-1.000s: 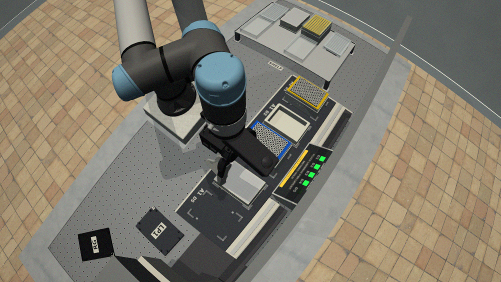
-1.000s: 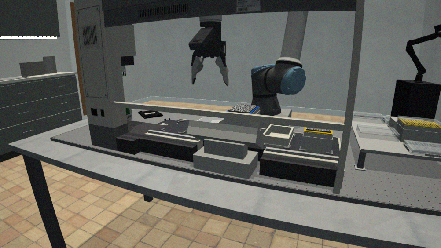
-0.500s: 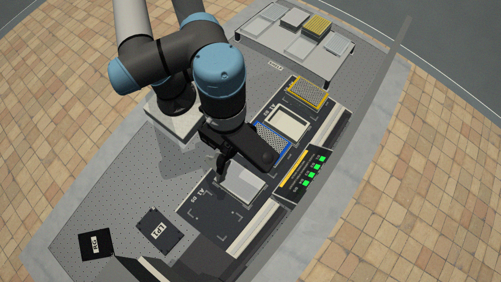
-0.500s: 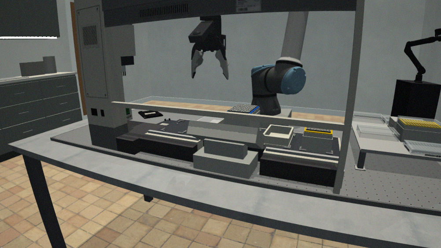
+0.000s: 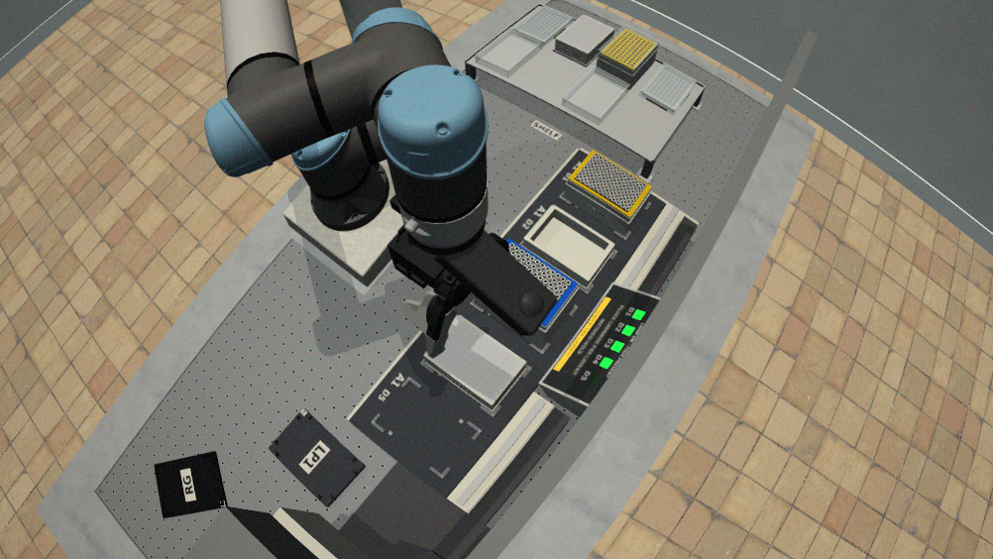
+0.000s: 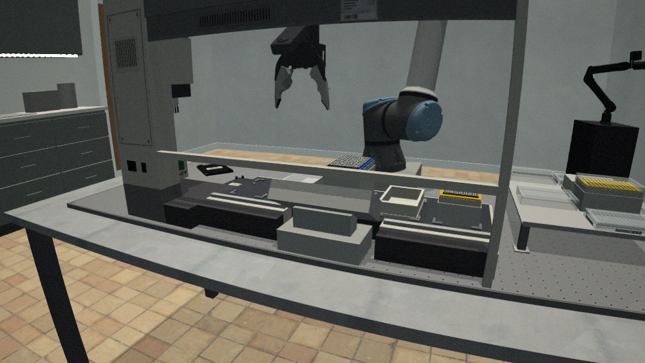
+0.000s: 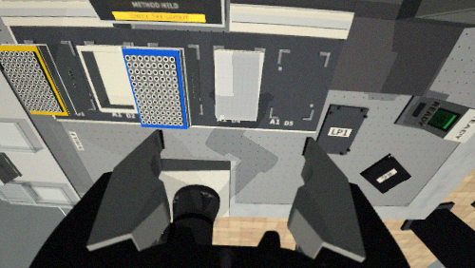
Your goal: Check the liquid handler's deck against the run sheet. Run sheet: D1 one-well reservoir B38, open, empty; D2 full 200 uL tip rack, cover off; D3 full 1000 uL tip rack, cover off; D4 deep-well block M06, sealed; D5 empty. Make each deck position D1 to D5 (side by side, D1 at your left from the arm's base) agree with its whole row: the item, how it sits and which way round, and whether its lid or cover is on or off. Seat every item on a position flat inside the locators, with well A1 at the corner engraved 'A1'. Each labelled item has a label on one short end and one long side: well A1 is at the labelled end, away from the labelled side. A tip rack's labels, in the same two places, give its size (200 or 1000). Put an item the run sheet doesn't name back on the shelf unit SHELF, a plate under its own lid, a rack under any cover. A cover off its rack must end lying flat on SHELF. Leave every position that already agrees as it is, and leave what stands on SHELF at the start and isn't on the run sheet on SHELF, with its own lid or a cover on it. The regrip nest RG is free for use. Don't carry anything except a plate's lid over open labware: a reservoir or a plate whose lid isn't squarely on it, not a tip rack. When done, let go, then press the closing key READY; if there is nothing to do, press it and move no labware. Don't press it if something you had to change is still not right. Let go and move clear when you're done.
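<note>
My gripper (image 5: 436, 331) (image 6: 301, 105) (image 7: 234, 134) is open and empty, high above the table on the arm's side of D3 and D4. D1 holds a yellow-framed tip rack (image 5: 609, 182) (image 6: 459, 194) (image 7: 28, 81), cover off. D2 holds an open, empty one-well reservoir (image 5: 568, 244) (image 6: 401, 195) (image 7: 106, 76). D3 holds a blue-framed tip rack (image 5: 552, 278) (image 6: 349, 161) (image 7: 156, 87), cover off. D4 holds a sealed deep-well block (image 5: 479, 361) (image 6: 302, 177) (image 7: 238, 86). D5 (image 5: 423, 423) (image 7: 296, 86) is bare. The labels are too small to read.
SHELF (image 5: 625, 132) (image 6: 555, 218) carries a yellow tip rack (image 5: 627, 52), clear covers and plates. The lid park LP1 (image 5: 313, 458) (image 7: 341, 130) and nest RG (image 5: 194, 484) (image 7: 386, 173) lie past D5. The READY key (image 7: 444, 119) is at the right. The handler's frame stands over the deck's far side.
</note>
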You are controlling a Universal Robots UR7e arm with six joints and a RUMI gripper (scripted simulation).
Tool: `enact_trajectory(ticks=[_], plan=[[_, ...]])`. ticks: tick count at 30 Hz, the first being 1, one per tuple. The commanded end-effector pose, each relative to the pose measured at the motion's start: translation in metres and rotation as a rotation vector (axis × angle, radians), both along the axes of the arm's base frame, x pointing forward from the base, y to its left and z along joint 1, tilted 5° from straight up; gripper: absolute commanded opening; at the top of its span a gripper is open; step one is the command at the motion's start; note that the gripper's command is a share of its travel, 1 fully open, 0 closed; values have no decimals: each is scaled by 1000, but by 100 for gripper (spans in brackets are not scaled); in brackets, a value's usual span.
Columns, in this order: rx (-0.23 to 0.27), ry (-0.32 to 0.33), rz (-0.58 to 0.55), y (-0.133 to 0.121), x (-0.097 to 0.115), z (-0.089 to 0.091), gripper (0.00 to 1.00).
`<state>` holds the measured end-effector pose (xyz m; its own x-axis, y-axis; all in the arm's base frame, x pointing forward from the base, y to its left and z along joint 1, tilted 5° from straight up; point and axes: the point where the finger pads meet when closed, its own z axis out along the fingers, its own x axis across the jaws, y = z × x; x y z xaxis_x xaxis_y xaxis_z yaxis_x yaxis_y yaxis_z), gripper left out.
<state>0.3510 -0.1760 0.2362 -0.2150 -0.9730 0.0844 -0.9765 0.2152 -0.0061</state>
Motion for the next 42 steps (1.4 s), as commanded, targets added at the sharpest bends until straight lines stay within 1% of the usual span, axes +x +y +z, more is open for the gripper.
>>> enact_trajectory(ticks=[1,4,6,16,23,38,40,42], plan=[[-1,-1,0,1,0,10,82],[-1,-1,0,1,0,15,82],[-1,-1,0,1,0,15,82],[-1,-1,0,2,1,31,82],[-1,-1,0,2,1,31,82],[0,0,0,18,-73,33,82],[0,0,0,18,-73,33,82],[0,0,0,20,-83,33,82]])
